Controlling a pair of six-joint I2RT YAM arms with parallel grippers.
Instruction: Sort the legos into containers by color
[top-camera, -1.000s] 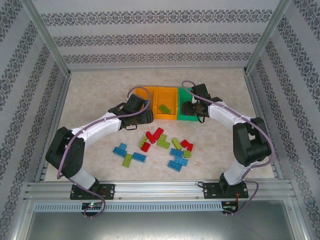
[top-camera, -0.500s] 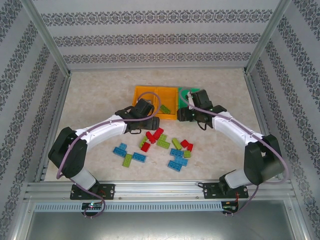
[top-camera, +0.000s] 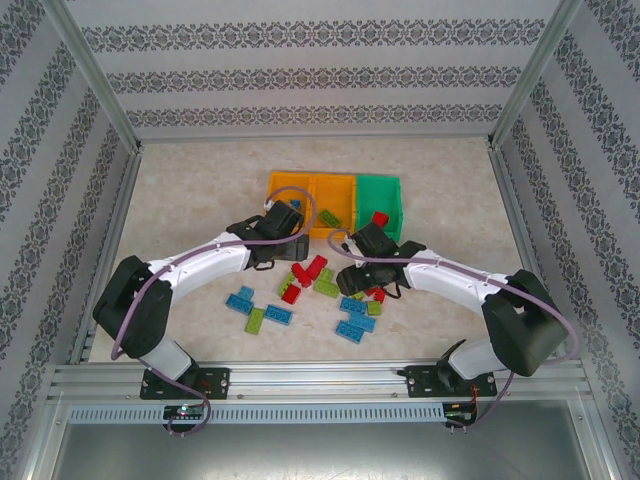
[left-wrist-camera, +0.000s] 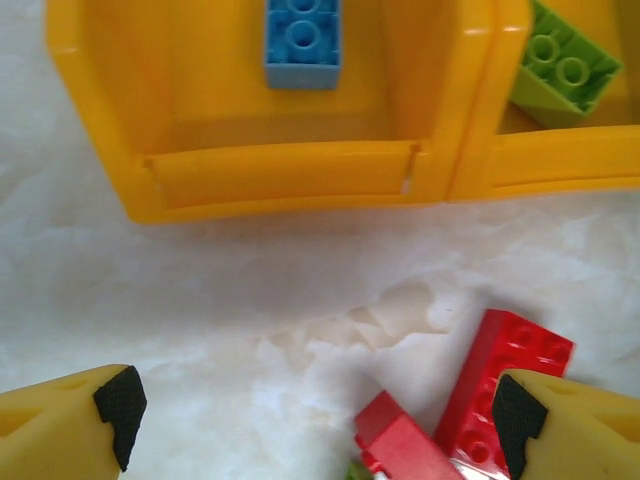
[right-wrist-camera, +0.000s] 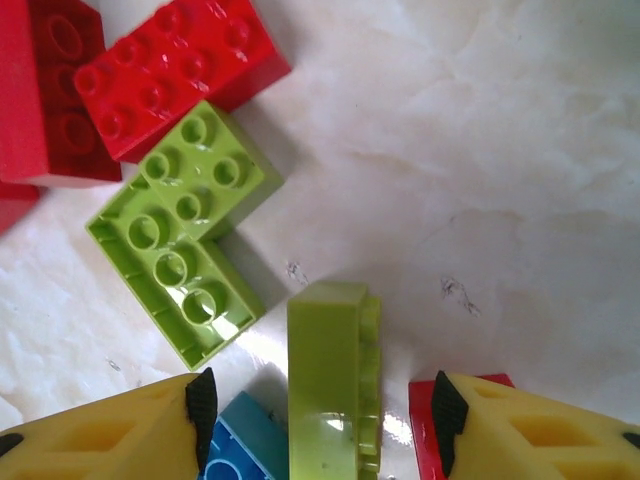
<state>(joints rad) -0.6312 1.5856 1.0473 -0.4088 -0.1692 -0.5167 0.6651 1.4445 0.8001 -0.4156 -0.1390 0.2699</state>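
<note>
The containers stand in a row: two orange bins (top-camera: 290, 185) (top-camera: 335, 192) and a green bin (top-camera: 385, 190). A blue brick (left-wrist-camera: 302, 40) lies in the left orange bin (left-wrist-camera: 270, 170), a lime brick (top-camera: 328, 218) in the middle one, a red brick (top-camera: 380, 218) in the green one. Loose legos (top-camera: 340, 300) lie scattered in front. My left gripper (left-wrist-camera: 320, 420) is open in front of the left orange bin, its right finger over a long red brick (left-wrist-camera: 510, 360). My right gripper (right-wrist-camera: 320, 410) is open, straddling a lime brick (right-wrist-camera: 328, 380) lying on its side, with gaps on both sides.
Near the right gripper lie an L-shaped pair of lime bricks (right-wrist-camera: 180, 235), red bricks (right-wrist-camera: 175, 75) and a blue brick (right-wrist-camera: 235, 450). More blue and lime bricks (top-camera: 258, 308) sit left of the pile. Metal frame rails (top-camera: 110, 250) and patterned walls bound the table.
The right arm swung from the green bin back to the pile, leaving a red brick in that bin. The left gripper drew back from the orange bins towards the red bricks and opened wider.
</note>
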